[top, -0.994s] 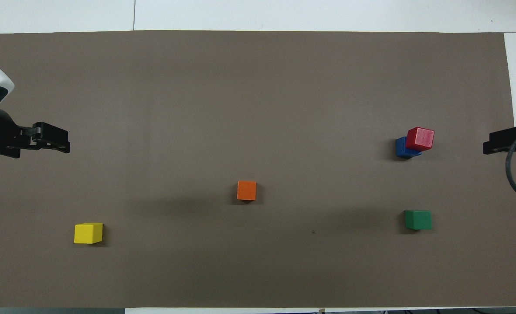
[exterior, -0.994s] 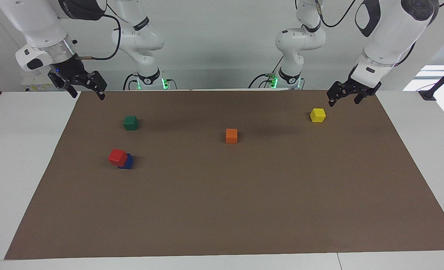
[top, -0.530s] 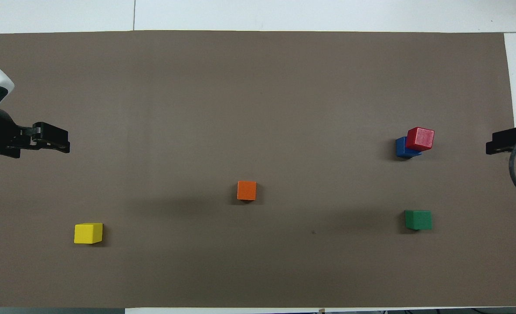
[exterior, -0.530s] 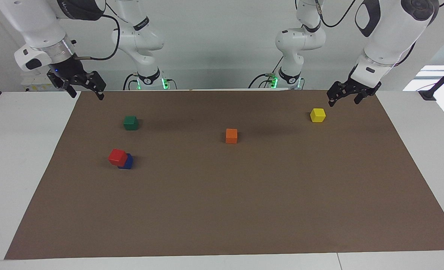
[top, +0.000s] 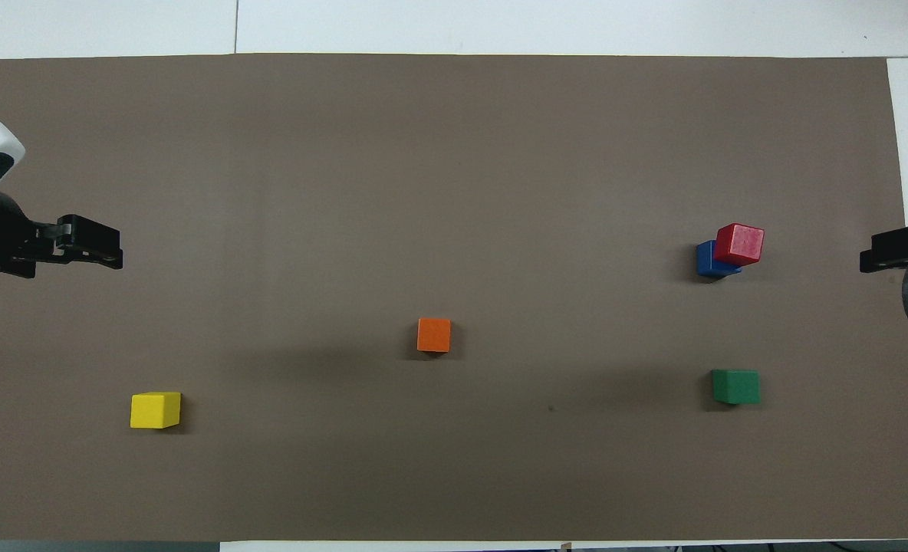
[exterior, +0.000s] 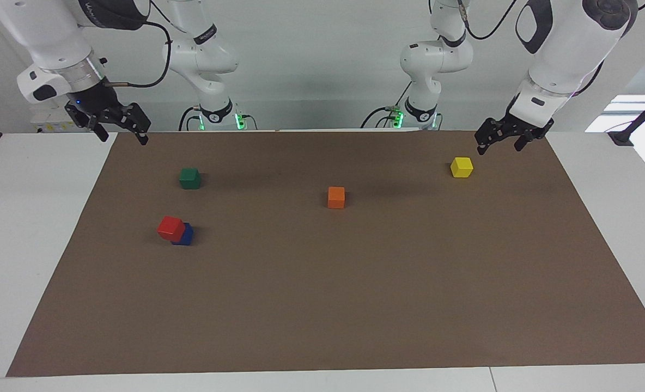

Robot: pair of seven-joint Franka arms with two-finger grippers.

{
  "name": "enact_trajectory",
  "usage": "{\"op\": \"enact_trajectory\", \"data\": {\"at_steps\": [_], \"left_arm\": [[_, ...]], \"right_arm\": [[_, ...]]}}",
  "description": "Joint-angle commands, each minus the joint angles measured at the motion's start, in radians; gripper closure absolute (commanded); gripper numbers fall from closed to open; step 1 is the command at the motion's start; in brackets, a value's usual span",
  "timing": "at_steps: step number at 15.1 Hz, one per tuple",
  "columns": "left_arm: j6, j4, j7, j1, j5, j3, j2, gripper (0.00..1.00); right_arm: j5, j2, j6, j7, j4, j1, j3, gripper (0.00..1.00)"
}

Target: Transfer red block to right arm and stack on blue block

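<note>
1. Facing view: the red block (exterior: 170, 228) is seen resting on the blue block (exterior: 184, 234), shifted off-centre so that it overhangs toward the right arm's end of the table; the blue block is mostly covered by it.
2. The stack is placed on the brown mat (exterior: 322, 305), farther from the robots than the green block (exterior: 190, 178), at the right arm's end.
3. Little change noted: over the last second the right gripper (exterior: 120, 130) has stayed almost still, away from the stack, at the mat's corner; the blocks have not shifted. The release is judged done and the task essentially finished, with the arm held clear of the stack.
4. The right gripper's fingers are seen spread apart, with nothing between them.
5. The left gripper (exterior: 499, 140) is held over the mat edge just beside the yellow block (exterior: 461, 166), fingers apart and empty; the left arm is waiting and has not moved.
6. The orange block (exterior: 336, 197) is left mid-mat, untouched.
7. Hidden or cut off: in the overhead view only the tip of the right gripper (top: 895, 249) is shown at the frame edge; the left gripper (top: 90, 244) is partly cut off. How much of the blue block's top is actually covered cannot be told exactly, so the stack's stability is only judged fair.
</note>
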Motion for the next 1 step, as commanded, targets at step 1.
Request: {"op": "enact_trajectory", "data": {"at_steps": [1], "left_arm": [[0.005,-0.007,0.006,0.006,-0.013,0.001,-0.008,0.0]], "right_arm": [[-0.018,0.006,-0.017,-0.033,0.013,-0.009,0.008,0.0]]}}
